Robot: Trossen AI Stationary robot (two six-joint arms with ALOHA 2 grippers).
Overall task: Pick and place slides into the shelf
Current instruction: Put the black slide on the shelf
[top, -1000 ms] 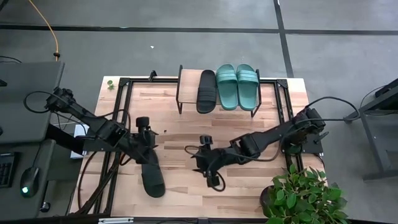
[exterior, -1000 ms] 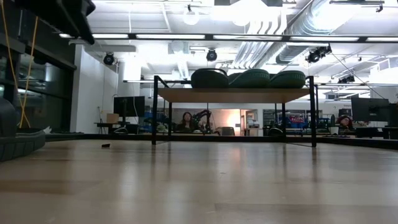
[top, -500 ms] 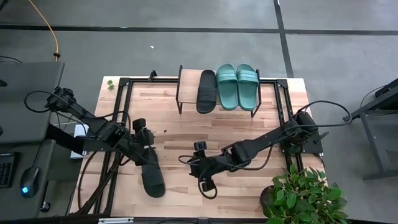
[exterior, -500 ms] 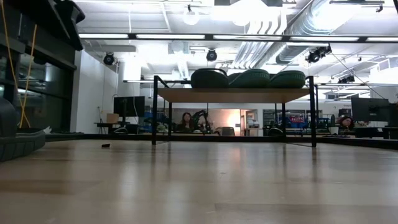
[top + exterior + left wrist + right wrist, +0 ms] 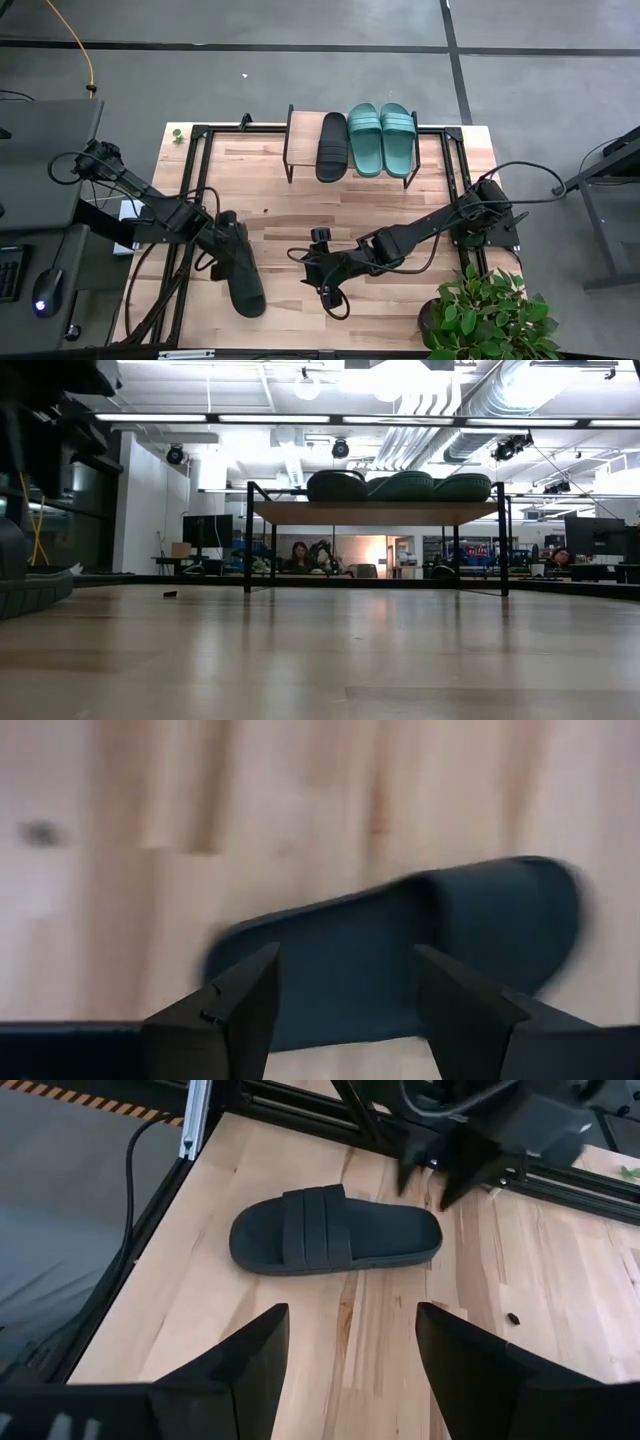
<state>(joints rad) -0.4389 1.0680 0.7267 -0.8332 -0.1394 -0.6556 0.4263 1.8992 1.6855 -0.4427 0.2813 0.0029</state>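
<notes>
One black slide point(image 5: 243, 280) lies flat on its sole on the table near the left front, its strap toward the near edge. It also shows in the right wrist view point(image 5: 335, 1230) and the left wrist view point(image 5: 400, 950). My left gripper point(image 5: 228, 232) hangs open just above the slide's far end, its fingers spread along the slide's length and clear of it point(image 5: 345, 1010). To the right of the slide, my right gripper point(image 5: 320, 272) waits open over bare wood point(image 5: 350, 1360). On the shelf point(image 5: 300, 135) rest another black slide point(image 5: 332, 146) and two teal slides point(image 5: 381, 138).
A potted plant point(image 5: 485, 315) fills the table's near right corner. Black frame rails point(image 5: 195, 170) run along the left and right sides of the tabletop. A small dark speck point(image 5: 265, 211) lies on the wood. Bare wood stretches between the shelf and the grippers.
My left gripper has come down toward the black slide's far end and rolled about its wrist, staying open. My right gripper has shifted a little toward the table's left and near edge, also open. The slides have not moved.
</notes>
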